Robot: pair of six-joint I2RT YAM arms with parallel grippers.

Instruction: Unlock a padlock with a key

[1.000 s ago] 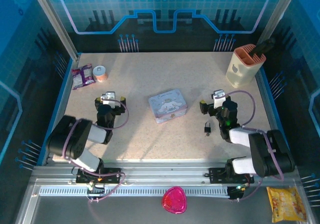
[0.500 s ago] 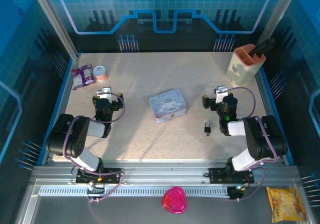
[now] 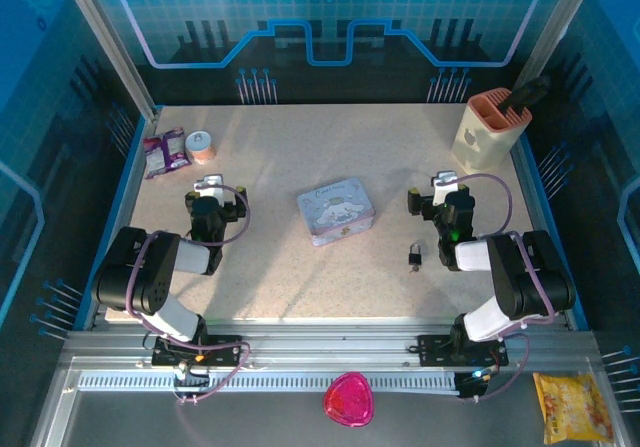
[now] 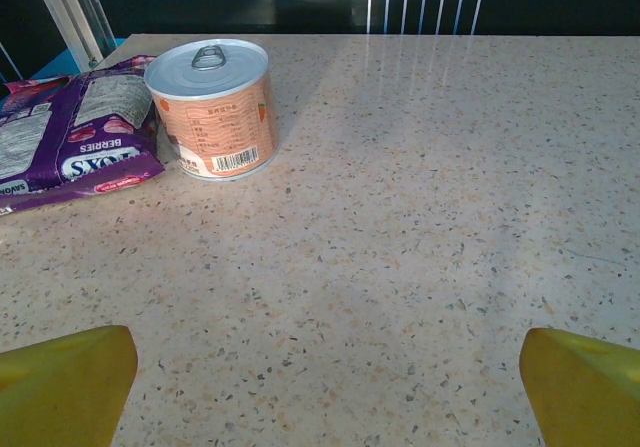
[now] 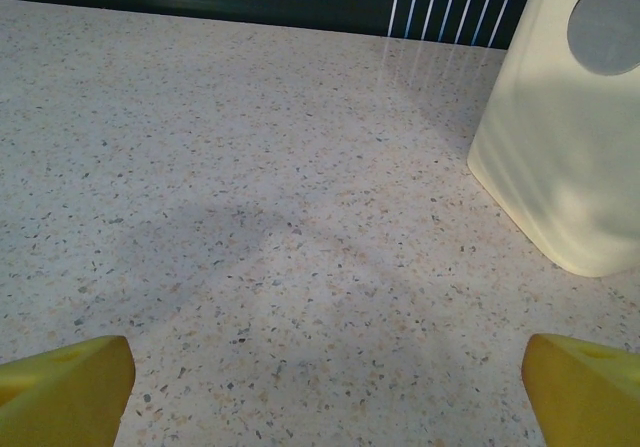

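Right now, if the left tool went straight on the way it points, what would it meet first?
Probably the orange can, ahead-left, roughly in line with one finger of the left tool; between the fingers lies bare table. Depth is unclear.

The counter (image 3: 300, 282) carries one padlock (image 3: 413, 257), one blue tin (image 3: 337, 210), one can (image 3: 202, 146), one purple packet (image 3: 165, 152) and one cream holder (image 3: 488, 135). Off the counter are one pink heart (image 3: 348, 399) and one yellow bag (image 3: 573, 407). There are two pincers: the left pincer (image 4: 320, 392) and the right pincer (image 5: 325, 392).

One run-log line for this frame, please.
left gripper: open, empty | right gripper: open, empty | padlock: on table, ungrasped
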